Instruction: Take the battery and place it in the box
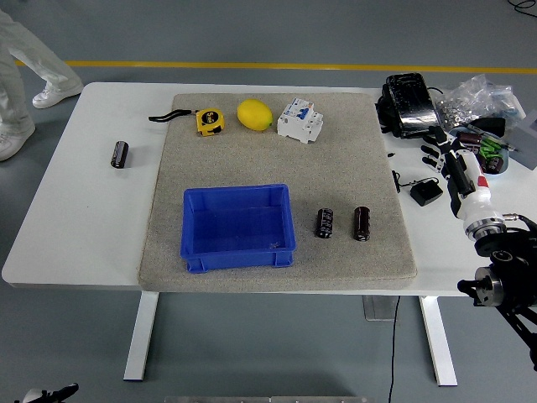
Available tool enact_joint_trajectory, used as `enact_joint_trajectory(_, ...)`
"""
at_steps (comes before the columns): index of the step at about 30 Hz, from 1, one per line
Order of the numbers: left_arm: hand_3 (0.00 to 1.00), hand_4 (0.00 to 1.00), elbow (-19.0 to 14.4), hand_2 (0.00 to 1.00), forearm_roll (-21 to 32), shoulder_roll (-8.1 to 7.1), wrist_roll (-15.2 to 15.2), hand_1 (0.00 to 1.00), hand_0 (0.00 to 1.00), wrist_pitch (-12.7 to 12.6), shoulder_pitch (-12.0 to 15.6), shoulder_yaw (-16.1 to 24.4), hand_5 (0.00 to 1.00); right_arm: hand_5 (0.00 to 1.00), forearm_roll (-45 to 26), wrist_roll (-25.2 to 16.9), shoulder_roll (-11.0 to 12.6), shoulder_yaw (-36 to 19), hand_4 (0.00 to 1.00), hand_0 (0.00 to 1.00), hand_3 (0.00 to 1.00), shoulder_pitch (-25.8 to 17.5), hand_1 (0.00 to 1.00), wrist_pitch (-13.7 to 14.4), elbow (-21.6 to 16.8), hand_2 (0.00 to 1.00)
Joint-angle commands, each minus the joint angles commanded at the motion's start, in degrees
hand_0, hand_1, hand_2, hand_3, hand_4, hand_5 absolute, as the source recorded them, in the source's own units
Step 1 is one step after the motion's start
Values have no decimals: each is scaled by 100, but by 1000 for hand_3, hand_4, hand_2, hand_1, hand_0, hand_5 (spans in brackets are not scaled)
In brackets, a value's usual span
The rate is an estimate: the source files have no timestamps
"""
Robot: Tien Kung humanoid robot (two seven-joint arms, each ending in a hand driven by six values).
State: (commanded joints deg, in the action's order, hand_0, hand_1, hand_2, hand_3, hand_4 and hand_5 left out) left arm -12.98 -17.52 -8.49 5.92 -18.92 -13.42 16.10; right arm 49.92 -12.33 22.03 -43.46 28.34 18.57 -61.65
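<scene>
Right hand hovers over table's right edge.

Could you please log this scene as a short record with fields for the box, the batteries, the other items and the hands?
box: blue box, empty, front of grey mat
batteries: two upright right of box; a third on bare table, left of mat
other items: tape measure, lemon, breaker at mat's far edge
right hand: at table's right edge, open, holding nothing
left hand: just in view at bottom-left corner
</scene>
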Motion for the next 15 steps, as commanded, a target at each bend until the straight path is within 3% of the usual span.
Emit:
enact_joint_trajectory(3,612,630,-1,717,9,-1,-2,633,683,0,-6,-4,485,642,372,175,58,50,998,847,958,113,847,-23,22,876)
enact_joint_trajectory(6,612,630,1,717,30,-6,-13,633,683,-3,-10,-8,485,642,1043,428,164,105,998,847,958,322,847,-255,30,876)
enact_joint_trajectory(7,612,629,3,716,31,-8,-15,630,683,-4,-11,-4,486,534,1266,477,194,131,998,861,977,382,872,-360,27,906)
enact_joint_trajectory(12,612,629,-1,716,47,-21,-16,630,683,-4,-32,-20,486,534,2458,538,344,532,998,861,977,736,872,-820,-17,906)
enact_joint_trajectory(13,612,629,0,715,38,-22,-10,630,683,-5,-34,-11,486,417,2719,493,359,659,998,845,939,803,846,-814,-38,874)
enact_joint_trajectory(15,612,629,-1,715,43,-21,-10,630,683,-6,-33,-12,486,417,3188,432,361,872,998,845,939,896,846,-807,-70,874)
